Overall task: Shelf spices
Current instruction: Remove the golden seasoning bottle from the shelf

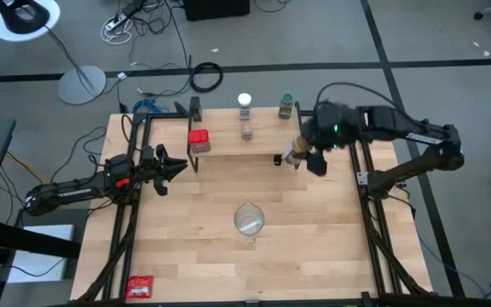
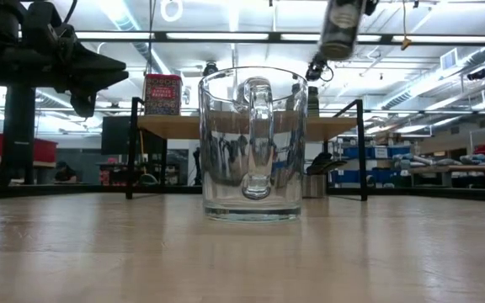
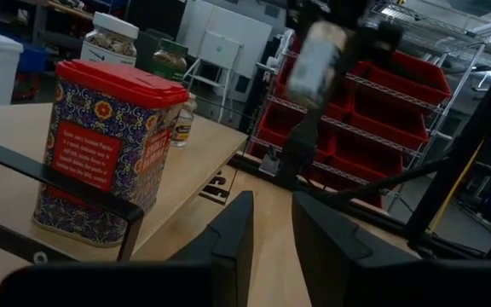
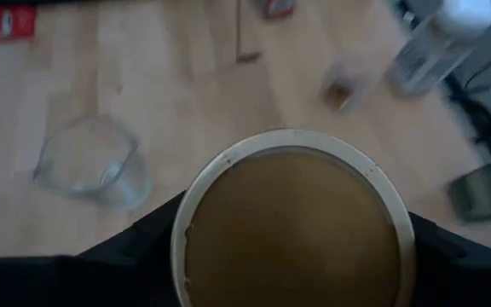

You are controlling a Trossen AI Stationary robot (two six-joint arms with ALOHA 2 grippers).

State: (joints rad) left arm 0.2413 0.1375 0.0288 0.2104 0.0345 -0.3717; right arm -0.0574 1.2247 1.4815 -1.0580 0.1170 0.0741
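**Tan-lidded jar up in the air, heading away from the shelf**

Going near to far. Closest to the front edge of the surface (image 1: 314,256) there's a flat red packet (image 1: 140,286) off in the left corner, not part of the job by the look of it. A bit further in, roughly in the middle, sits a big clear glass mug (image 1: 249,222), also just parked there.

Past that, the right pincer (image 1: 301,157) is gripping a tan-lidded jar (image 4: 292,223) from both sides, fingers wrapped around it just under the lid. In the low view the jar hangs well above the shelf (image 1: 228,145), so I'd guess it's held high to clear the plank edge before going down. It's over the shelf's right end, which has bare plank on it.

The left pincer (image 1: 170,166) waits at the shelf's left end, near the red tin (image 1: 199,140). Its fingers are only a little apart with nothing between them, so it's basically idle.

On the shelf itself: the red tin at the left, a tiny brownish jar (image 1: 246,131) in the middle, then along the back edge a white-lidded jar (image 1: 245,103) and a green-lidded jar (image 1: 286,104). So four look shelved, one in the air.
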